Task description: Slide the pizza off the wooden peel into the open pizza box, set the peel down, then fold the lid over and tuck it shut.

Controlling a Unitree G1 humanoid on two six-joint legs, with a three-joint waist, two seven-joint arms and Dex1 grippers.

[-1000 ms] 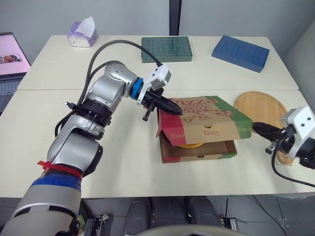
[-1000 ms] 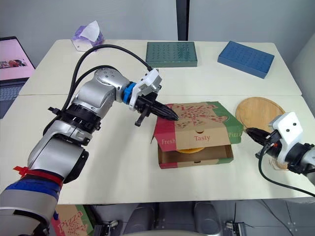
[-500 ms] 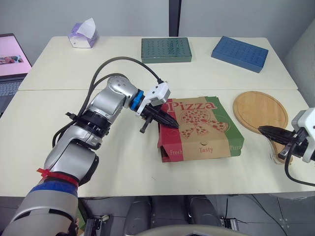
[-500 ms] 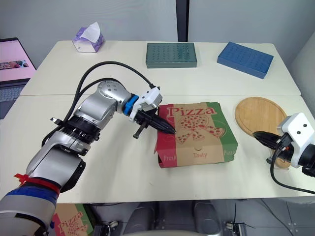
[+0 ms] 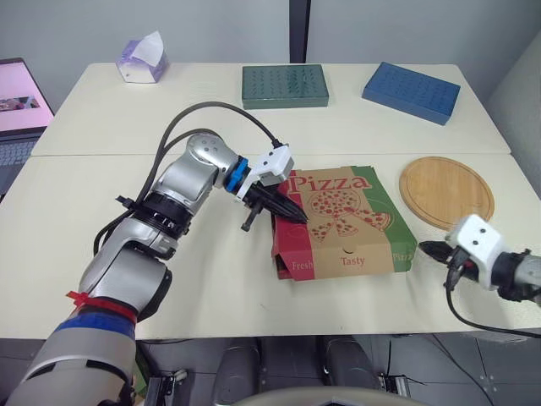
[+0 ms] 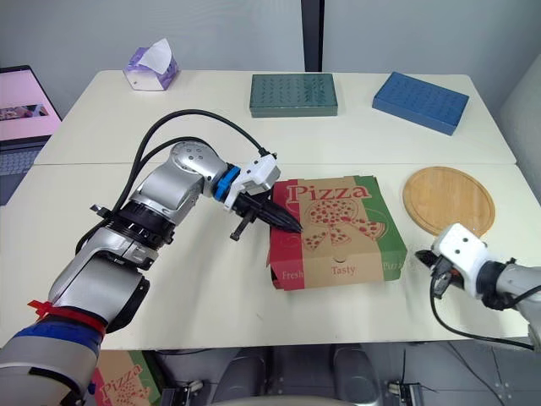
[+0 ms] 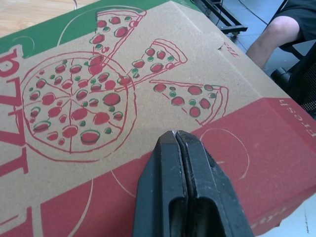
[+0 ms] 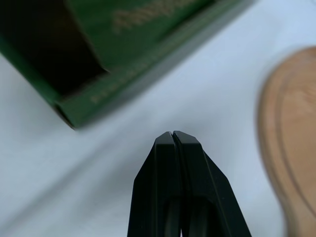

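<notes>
On the table [image 5: 211, 288], pizza box [image 5: 359, 222] under left gripper [image 5: 302, 218].

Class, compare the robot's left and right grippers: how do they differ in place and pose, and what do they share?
The left gripper is on the red band of the pizza box; the right gripper is off the box, over the table by its green end. The left gripper points to the robot's right; the right gripper points to its left, beside the wooden peel. Both are shut and hold nothing.
</notes>
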